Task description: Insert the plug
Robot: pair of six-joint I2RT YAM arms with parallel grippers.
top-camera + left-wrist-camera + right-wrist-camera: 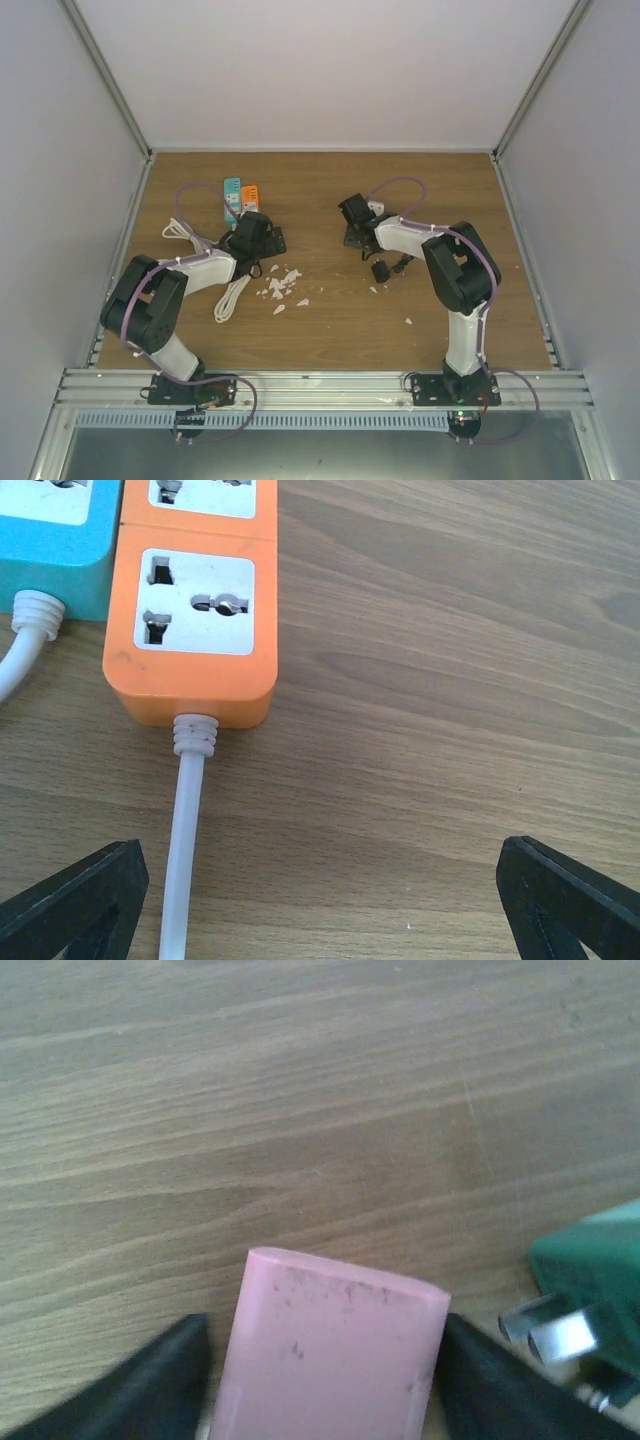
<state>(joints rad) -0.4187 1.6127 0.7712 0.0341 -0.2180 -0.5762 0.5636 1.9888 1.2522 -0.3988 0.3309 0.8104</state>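
Observation:
An orange power strip (190,630) lies next to a blue one (50,540), each with a white cable (185,830); both show at the back left in the top view (250,196). My left gripper (320,900) is open and empty just short of the orange strip's cable end, also seen from above (248,222). My right gripper (325,1360) is closing on a pink block (330,1350) low over the table; it shows in the top view (352,225). A green plug (590,1280) with metal prongs lies just to its right.
A black plug (380,270) with its cord lies in front of the right gripper. White scraps (280,285) are scattered mid-table. A coiled white cable (232,297) lies by the left arm. Grey walls enclose the table on three sides.

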